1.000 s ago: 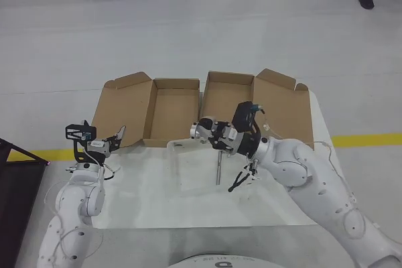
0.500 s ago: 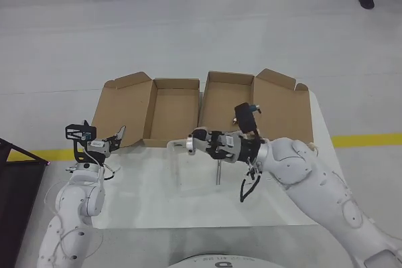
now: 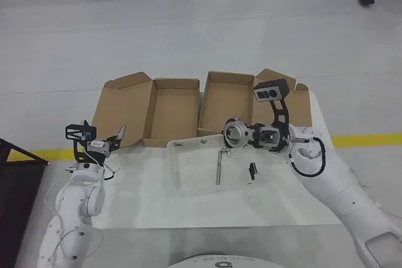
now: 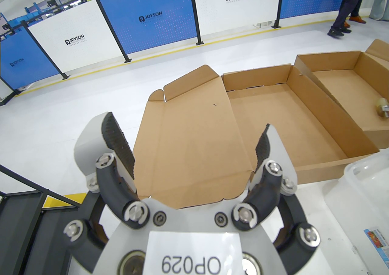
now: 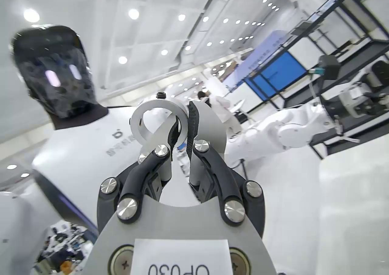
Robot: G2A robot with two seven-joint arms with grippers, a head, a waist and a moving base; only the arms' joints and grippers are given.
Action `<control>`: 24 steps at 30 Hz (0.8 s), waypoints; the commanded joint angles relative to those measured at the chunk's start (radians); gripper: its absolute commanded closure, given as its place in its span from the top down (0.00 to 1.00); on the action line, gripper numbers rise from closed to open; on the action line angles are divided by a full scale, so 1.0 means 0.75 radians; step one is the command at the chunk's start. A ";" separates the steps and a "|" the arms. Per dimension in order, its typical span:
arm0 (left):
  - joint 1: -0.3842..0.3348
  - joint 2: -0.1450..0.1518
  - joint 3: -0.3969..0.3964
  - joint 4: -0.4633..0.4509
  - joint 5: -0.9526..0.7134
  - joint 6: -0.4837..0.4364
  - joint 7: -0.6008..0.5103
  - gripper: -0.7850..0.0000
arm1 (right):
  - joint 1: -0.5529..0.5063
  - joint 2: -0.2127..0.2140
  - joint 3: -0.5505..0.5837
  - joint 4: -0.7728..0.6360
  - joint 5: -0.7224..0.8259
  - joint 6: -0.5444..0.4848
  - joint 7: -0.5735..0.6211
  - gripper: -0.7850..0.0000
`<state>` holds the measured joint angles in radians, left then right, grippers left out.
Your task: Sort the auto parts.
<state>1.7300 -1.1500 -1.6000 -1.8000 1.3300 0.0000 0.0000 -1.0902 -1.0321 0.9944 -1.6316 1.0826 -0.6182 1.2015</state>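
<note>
My right gripper [image 3: 240,134] hovers above the table, just in front of the right cardboard box [image 3: 222,100], its wrist turned up. It is shut on a silver metal ring [image 3: 232,132] with a small set screw [image 5: 160,95]; the fingers [image 5: 192,124] pinch one side of the ring [image 5: 152,119]. Beneath it lie a thin metal rod [image 3: 219,167], in the clear plastic tray, and a small black part [image 3: 251,171]. My left gripper [image 3: 118,134] stands open and holds nothing, beside the left box's flap [image 4: 188,133]. A small metal part [image 4: 382,105] lies in the right box.
Two open cardboard boxes stand side by side at the table's back, the left box [image 3: 175,110] with a bare floor [image 4: 273,118]. A clear plastic tray [image 3: 181,143] sits in front of them [image 4: 358,185]. A black rack [image 3: 3,174] stands left of the table.
My right arm has swung right from over the tray and turned its wrist upward, carrying the ring. The small black part on the table has come into view. The left arm has kept still.
</note>
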 commanded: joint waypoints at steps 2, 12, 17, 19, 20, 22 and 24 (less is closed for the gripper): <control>0.000 0.000 0.000 0.000 0.000 0.000 0.000 1.00 | 0.004 -0.011 0.026 0.020 0.038 0.038 0.038 0.00; 0.000 0.000 0.000 0.000 0.000 0.000 0.000 1.00 | 0.002 -0.042 0.095 0.089 -0.247 -0.060 -0.060 0.00; 0.000 0.000 0.000 0.000 0.000 0.000 0.000 1.00 | 0.008 -0.036 0.221 0.236 -0.773 -0.130 -0.446 0.00; 0.000 0.000 0.000 0.000 0.000 0.000 0.000 1.00 | 0.010 -0.031 0.262 0.269 -0.936 -0.058 -0.560 0.00; 0.000 0.000 0.000 0.000 0.000 0.000 0.000 1.00 | 0.010 -0.027 0.286 0.278 -1.033 -0.020 -0.615 0.00; 0.000 0.000 0.000 0.000 0.000 0.000 0.000 1.00 | 0.004 -0.020 0.328 0.290 -1.258 0.093 -0.743 0.00; 0.000 0.000 0.000 0.000 0.000 0.000 0.000 1.00 | -0.013 -0.015 0.343 0.276 -1.460 0.227 -0.858 0.00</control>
<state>1.7300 -1.1500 -1.6000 -1.8000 1.3300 0.0000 0.0000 -1.0928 -1.0448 1.2491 -1.4160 0.1045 -0.5151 0.6096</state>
